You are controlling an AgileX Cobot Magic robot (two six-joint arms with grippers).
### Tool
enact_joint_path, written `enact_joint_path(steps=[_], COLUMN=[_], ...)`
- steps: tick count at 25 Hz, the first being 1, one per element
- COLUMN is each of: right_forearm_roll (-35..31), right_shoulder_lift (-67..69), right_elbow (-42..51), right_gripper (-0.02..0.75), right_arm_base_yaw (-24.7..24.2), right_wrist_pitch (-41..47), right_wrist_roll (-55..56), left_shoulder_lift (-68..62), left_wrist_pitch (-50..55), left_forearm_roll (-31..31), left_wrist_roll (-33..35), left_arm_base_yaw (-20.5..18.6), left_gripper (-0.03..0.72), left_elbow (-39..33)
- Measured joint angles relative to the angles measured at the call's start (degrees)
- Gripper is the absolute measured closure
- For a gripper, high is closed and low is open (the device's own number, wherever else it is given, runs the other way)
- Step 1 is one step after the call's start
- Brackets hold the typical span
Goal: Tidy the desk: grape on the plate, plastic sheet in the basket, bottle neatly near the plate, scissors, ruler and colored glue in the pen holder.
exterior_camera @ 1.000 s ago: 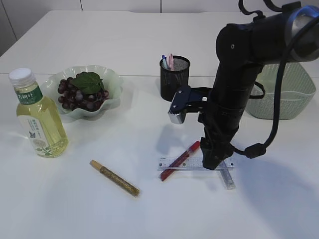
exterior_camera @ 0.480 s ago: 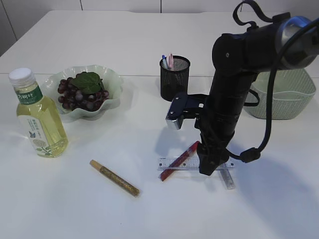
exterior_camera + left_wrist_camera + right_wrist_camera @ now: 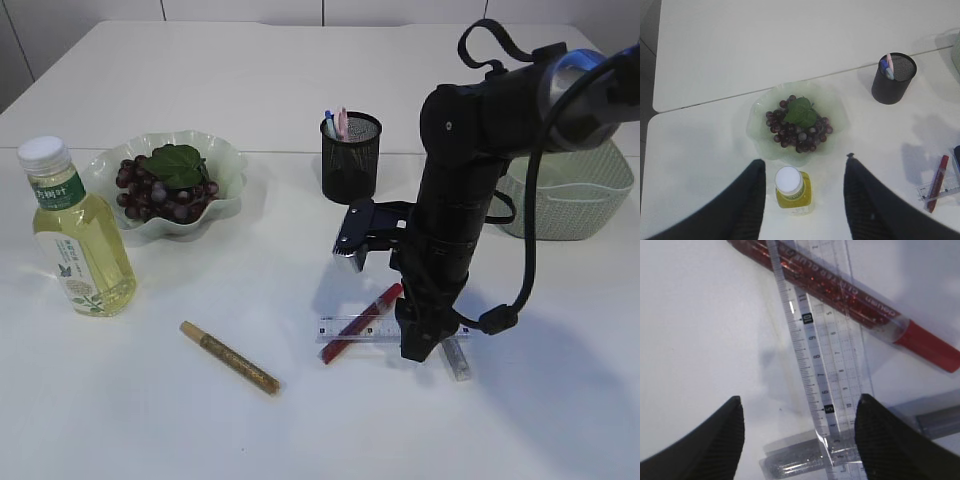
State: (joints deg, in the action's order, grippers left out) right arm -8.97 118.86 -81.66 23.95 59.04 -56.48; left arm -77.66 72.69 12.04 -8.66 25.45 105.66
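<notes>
Right wrist view is showing the right gripper (image 3: 799, 437) hanging with jaws apart, the ruler (image 3: 822, 365) running lengthwise between them, seemingly untouched.

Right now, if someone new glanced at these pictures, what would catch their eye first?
The black right arm's open gripper reaching straight down over the clear ruler, which lies across a red glitter glue tube. Then the green plate of dark grapes at back left, with the yellow bottle beside it.
</notes>
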Motion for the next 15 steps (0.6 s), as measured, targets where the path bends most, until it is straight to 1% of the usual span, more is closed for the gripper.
enact_joint_path(steps=[15], right_forearm_roll=[0.6], right_shoulder_lift=[0.8], right_elbow=[-0.3], right_gripper=[0.194], right_arm_base_yaw=[0.0], right_wrist_pitch=[-0.5], right_wrist_roll=[-0.2], left_shoulder_lift=[0.0], left_wrist_pitch=[0.0], left_forearm_roll=[0.2], left_wrist_roll=[0.0], left_arm_base_yaw=[0.0], left_gripper=[0.316], left_elbow=[0.0])
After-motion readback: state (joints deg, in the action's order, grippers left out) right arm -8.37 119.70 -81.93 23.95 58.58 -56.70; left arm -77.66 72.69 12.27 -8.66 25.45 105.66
